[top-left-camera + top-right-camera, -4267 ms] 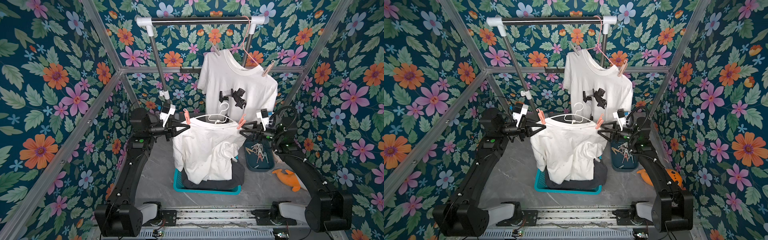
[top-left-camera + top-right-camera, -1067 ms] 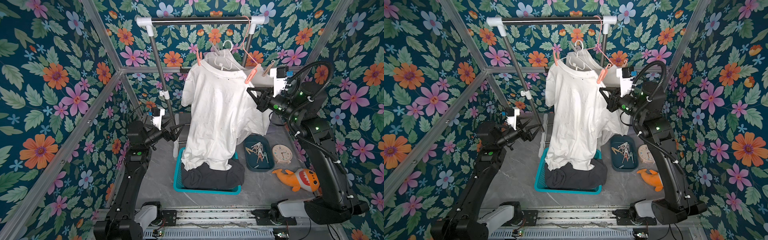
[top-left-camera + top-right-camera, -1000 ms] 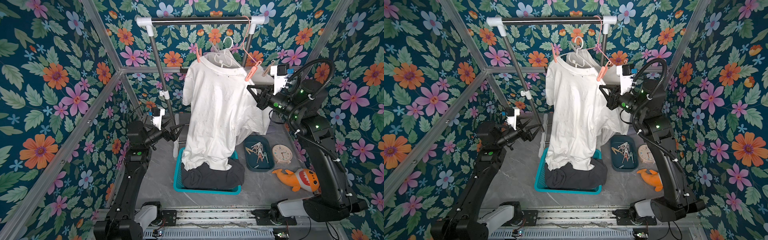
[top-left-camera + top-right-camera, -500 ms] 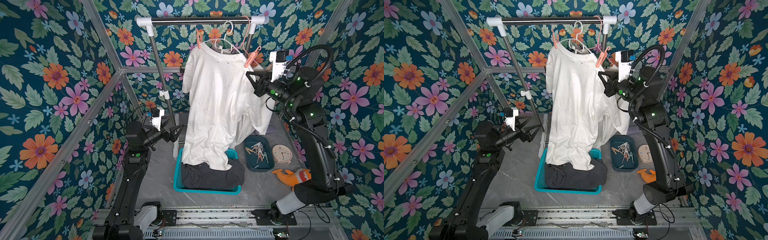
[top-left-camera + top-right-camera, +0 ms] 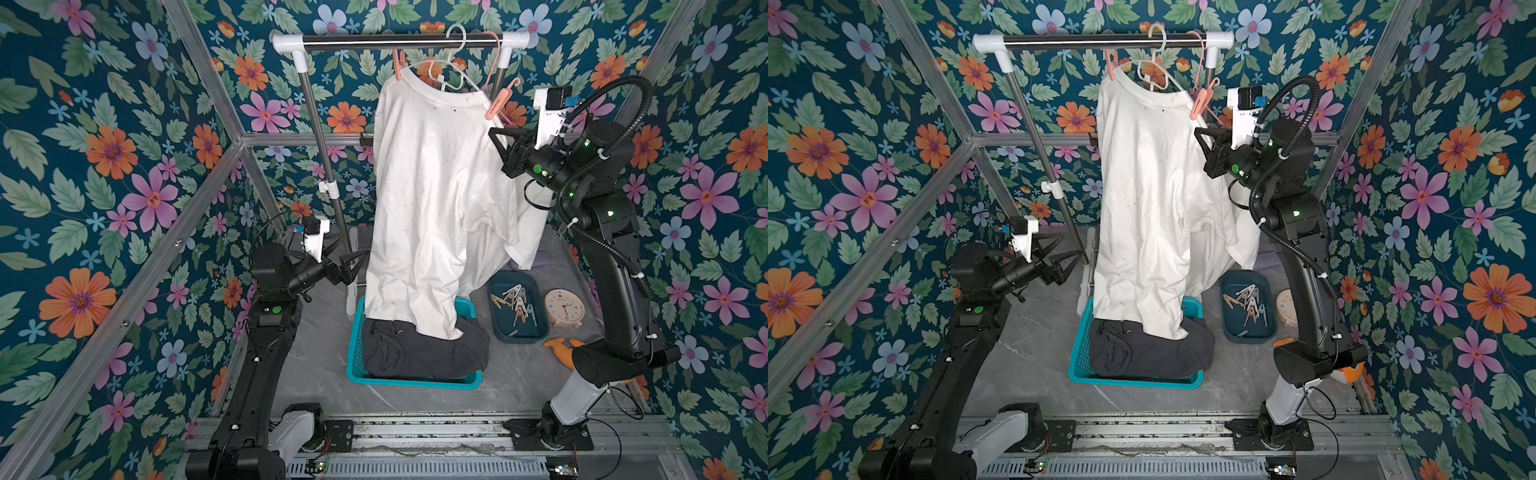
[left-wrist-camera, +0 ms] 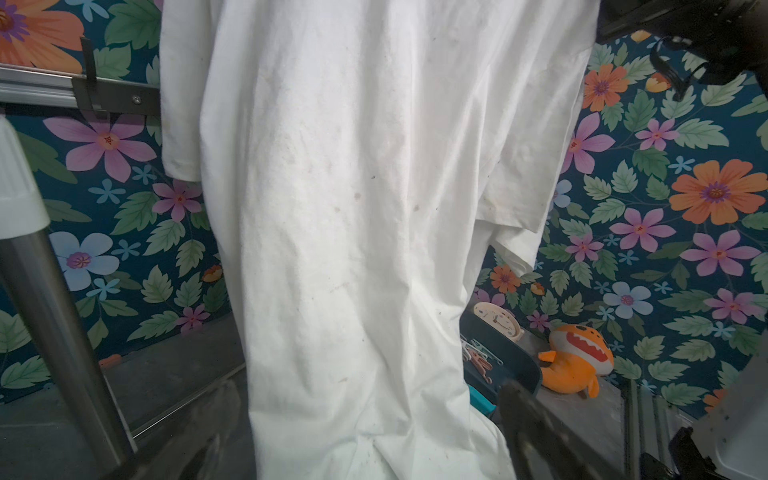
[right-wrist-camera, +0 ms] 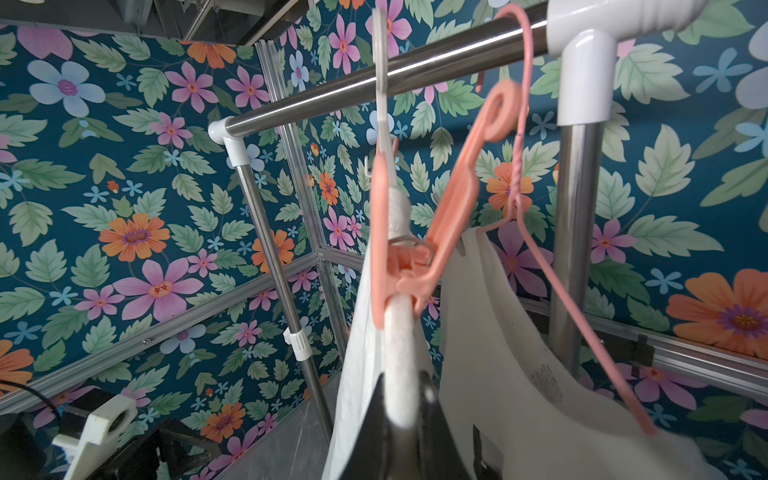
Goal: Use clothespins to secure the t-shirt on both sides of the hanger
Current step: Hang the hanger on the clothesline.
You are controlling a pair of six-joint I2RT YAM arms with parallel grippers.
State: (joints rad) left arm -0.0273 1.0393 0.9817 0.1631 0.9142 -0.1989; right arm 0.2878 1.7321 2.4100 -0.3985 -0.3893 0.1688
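**Top views: one t-shirt, two clothespins on it, right pincer at its shoulder**

In both top views the left pincer (image 5: 351, 259) sits low at 9 o'clock of the white t-shirt (image 5: 432, 187). Its jaws are spread wide and hold nothing, and it is near the cloth but apart from it. One steel rail (image 5: 395, 39) crosses at 12 o'clock on two posts. One white hanger (image 5: 446, 66) carries the t-shirt, its hook at the rail; whether the hook bears on the rail I cannot tell. The hem drapes onto one dark garment (image 5: 428, 353) in one teal basket (image 5: 415, 381) at 6 o'clock.

Two salmon clothespins are clipped on the shoulders. The first clothespin (image 5: 399, 64) is at 10 o'clock of the collar and the second clothespin (image 5: 500, 99) at 3 o'clock.

The right wrist view shows the second clothespin clamped over both cloth and hanger arm. The right pincer (image 5: 496, 135) is just past it along the shoulder, closed tight on the t-shirt. Behind hangs one second shirt (image 7: 519, 374) on one pink hanger (image 7: 525, 104).

At 2 o'clock of the basket stands one dark tray (image 5: 521, 337). It holds spare clothespins (image 5: 517, 301) in one heap, too tangled to count. One round clock (image 5: 564, 307) stands at 3 o'clock of the tray, and one orange plush toy (image 5: 559, 347) lies at 5 o'clock.
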